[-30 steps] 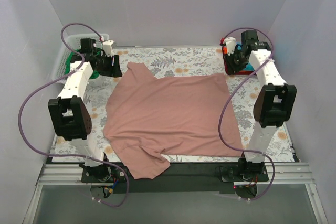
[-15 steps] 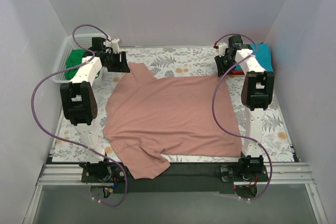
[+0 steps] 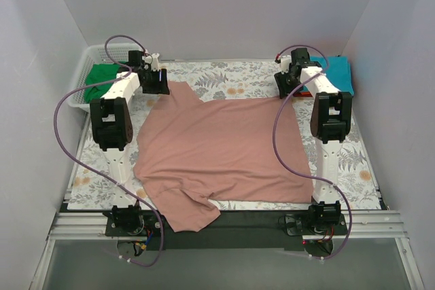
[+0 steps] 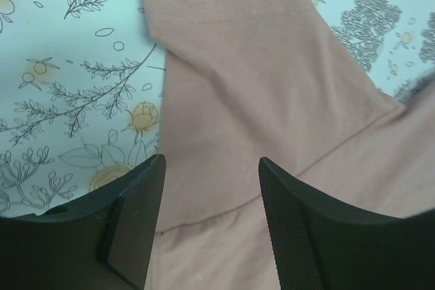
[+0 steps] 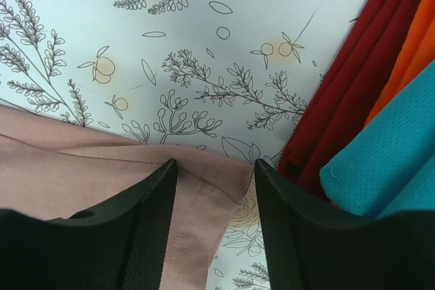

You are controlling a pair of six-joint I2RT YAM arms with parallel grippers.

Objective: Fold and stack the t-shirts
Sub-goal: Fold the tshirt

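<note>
The pink t-shirt [image 3: 217,147] was spread flat on the table cloth [image 3: 238,79] — no fold had been made. The left gripper [image 4: 211,168] was held open over a sleeve and the right gripper [image 5: 214,168] over a hem corner — nothing was gripped. The teal t-shirt [image 5: 380,161] and red-orange t-shirt [image 5: 340,86] were seen stacked far right; the green t-shirt [image 3: 102,75] lay in the basket [image 3: 92,56].

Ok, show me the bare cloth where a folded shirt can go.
Free: the far strip of table cloth between the left gripper and right gripper, beyond the pink shirt; also the strip right of the right arm. Crowded: stacked shirts far right, basket far left.
</note>
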